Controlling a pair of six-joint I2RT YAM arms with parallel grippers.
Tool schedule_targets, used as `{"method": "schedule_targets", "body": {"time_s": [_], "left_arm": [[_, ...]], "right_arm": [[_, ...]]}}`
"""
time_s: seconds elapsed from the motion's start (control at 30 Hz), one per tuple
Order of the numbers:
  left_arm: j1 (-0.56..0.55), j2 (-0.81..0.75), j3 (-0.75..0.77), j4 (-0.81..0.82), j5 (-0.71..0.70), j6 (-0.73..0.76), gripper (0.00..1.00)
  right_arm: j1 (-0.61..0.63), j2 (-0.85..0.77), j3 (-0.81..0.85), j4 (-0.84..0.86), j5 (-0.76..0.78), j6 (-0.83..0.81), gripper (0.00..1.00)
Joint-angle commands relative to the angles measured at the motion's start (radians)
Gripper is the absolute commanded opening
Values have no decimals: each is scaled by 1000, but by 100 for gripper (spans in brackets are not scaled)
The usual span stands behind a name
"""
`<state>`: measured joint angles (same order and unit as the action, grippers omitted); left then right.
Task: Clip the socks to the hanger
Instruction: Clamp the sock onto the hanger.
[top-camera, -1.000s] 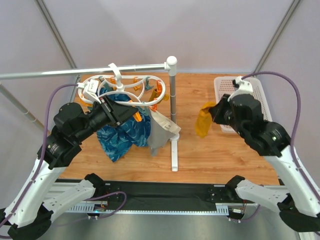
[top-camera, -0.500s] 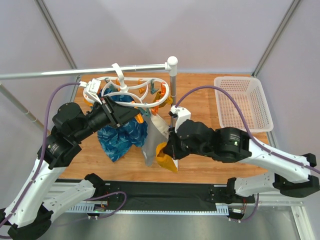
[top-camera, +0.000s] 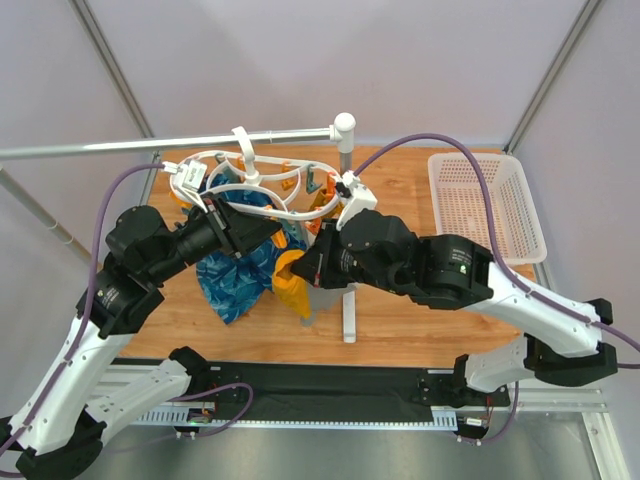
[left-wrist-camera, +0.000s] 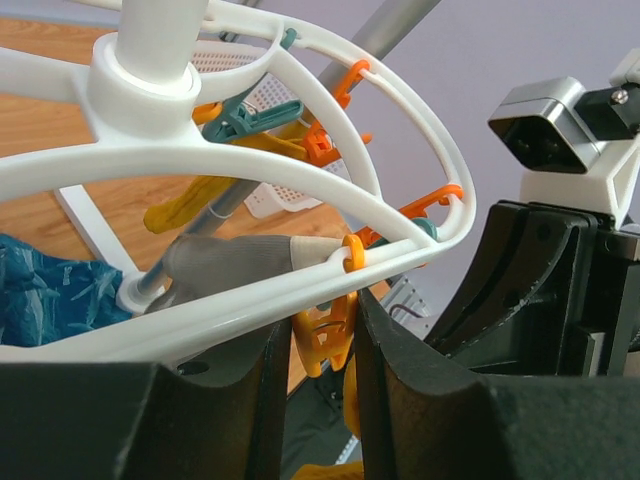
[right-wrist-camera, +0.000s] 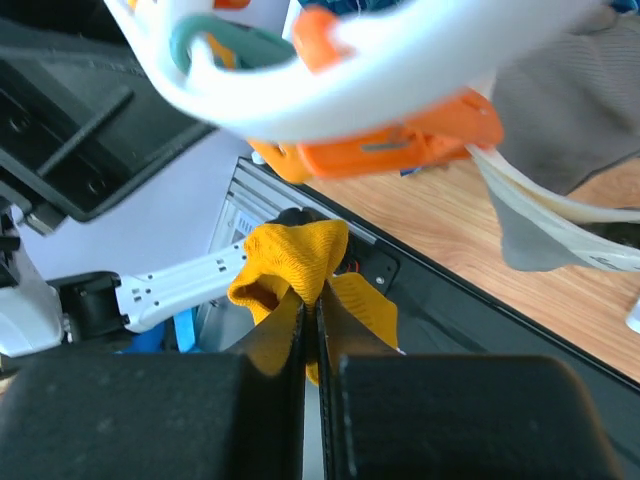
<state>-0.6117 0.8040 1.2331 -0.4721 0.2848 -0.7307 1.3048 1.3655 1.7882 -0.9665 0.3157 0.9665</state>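
The white oval hanger (top-camera: 262, 190) hangs by its hook from the rail, with orange clips round its rings. My left gripper (top-camera: 268, 228) is at its near rim. In the left wrist view it (left-wrist-camera: 325, 325) is closed round one orange clip (left-wrist-camera: 327, 340) hanging under the ring (left-wrist-camera: 250, 300). My right gripper (top-camera: 306, 268) is shut on a mustard-yellow sock (top-camera: 290, 282) and holds it just below the hanger's near edge, next to the left gripper. In the right wrist view the sock (right-wrist-camera: 292, 258) bunches above the closed jaws, under another orange clip (right-wrist-camera: 400, 145). A second mustard-yellow sock hangs from the hanger.
A grey metal rail (top-camera: 150, 145) runs to a white-capped post (top-camera: 345, 205) on a stand. A blue patterned cloth (top-camera: 235, 275) and a grey garment (right-wrist-camera: 570, 100) hang from the hanger. A white basket (top-camera: 490, 205) stands at the right rear.
My right arm has swung from in front of the basket leftward to the hanger with the sock. The hanger has shifted and tilted a little. The left arm has hardly moved.
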Motion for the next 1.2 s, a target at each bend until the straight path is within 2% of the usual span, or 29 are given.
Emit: {"method": "schedule_targets", "body": {"time_s": [0.0, 0.6, 0.8, 1.17], "left_arm": [[-5, -6, -27, 12, 88, 40, 0], [-5, -42, -29, 10, 83, 79, 0], [-5, -35, -18, -9, 91, 96, 0], [-5, -16, 8, -46, 57, 172, 0]], "right_arm": [[-13, 35, 46, 8, 26, 54, 0], [-150, 47, -4, 89, -127, 77, 0], [-177, 23, -21, 114, -124, 104, 0], [-193, 121, 119, 9, -139, 133, 0]]}}
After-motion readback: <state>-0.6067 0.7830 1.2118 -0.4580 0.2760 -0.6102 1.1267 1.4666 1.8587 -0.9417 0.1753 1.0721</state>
